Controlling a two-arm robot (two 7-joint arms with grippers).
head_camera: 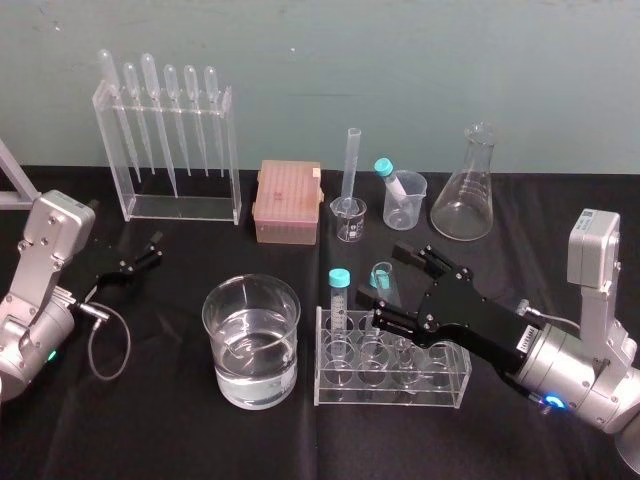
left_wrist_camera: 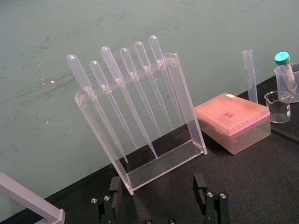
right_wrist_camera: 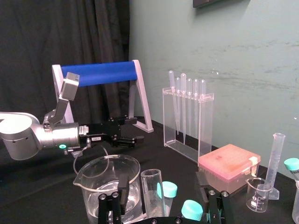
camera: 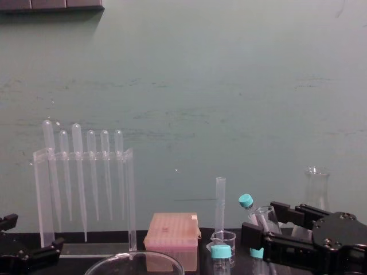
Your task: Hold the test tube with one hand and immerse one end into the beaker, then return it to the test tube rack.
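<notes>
The clear acrylic test tube rack [head_camera: 395, 395] stands at the near right of the black surface [head_camera: 160, 440]. Reaching in over it from the right is the long black two-fingered right end effector [head_camera: 390, 272] on its silver wrist. Its fingers are spread, one on each side of the long, clear, colourless, open-mouthed glass test tube [right_wrist_camera: 152, 192]. The test tube sits in a rack hole, leaning a little; whether either finger touches it I cannot tell. A blue-capped tube [head_camera: 338, 300] stands in the rack just left of it.

Left of the rack, near the middle, is the large clear glass beaker [head_camera: 251, 342], partly filled with clear liquid. Farther left, the smaller black left end effector [head_camera: 135, 264] sits idle, fingers apart and empty.

The risks I see:
- **Off-centre squeeze:** it would tip the leaning test tube against its hole, so that it binds when lifted.
- **Light grip:** smooth glass could slip through it.
- **Low carry to the left:** the test tube could knock the blue-capped tube or strike the beaker's rim.
</notes>
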